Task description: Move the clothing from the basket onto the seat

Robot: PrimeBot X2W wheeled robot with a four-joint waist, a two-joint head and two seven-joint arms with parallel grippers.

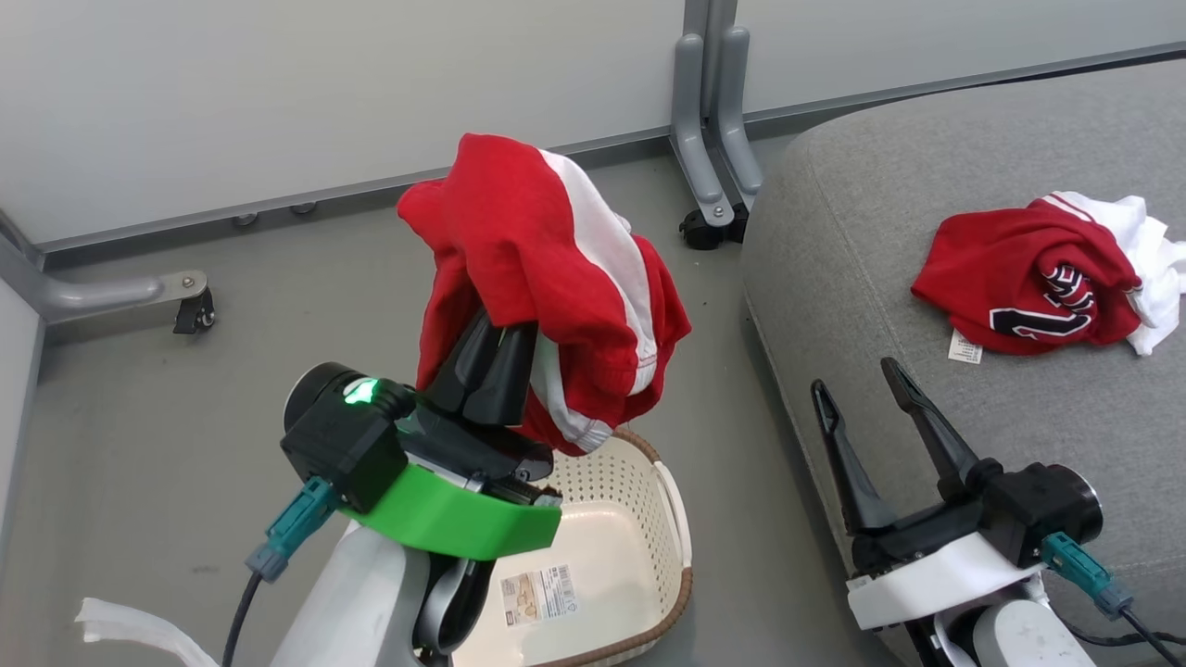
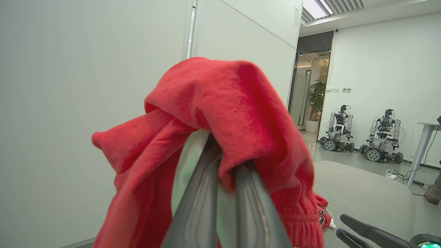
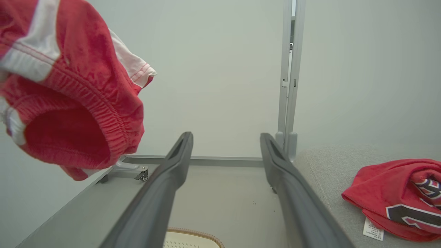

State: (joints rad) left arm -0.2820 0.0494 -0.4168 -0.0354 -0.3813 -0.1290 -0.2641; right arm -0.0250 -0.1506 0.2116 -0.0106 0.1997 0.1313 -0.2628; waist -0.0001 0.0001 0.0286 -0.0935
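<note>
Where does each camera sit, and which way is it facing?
Head: on the head, looking down at basket, seat; left gripper, right gripper show.
Left wrist: along left gripper's fingers, shut on red shorts, facing white wall.
Right wrist: along right gripper's open fingers, facing white wall.
Shared: lettered jersey on seat, in head and right wrist views.
</note>
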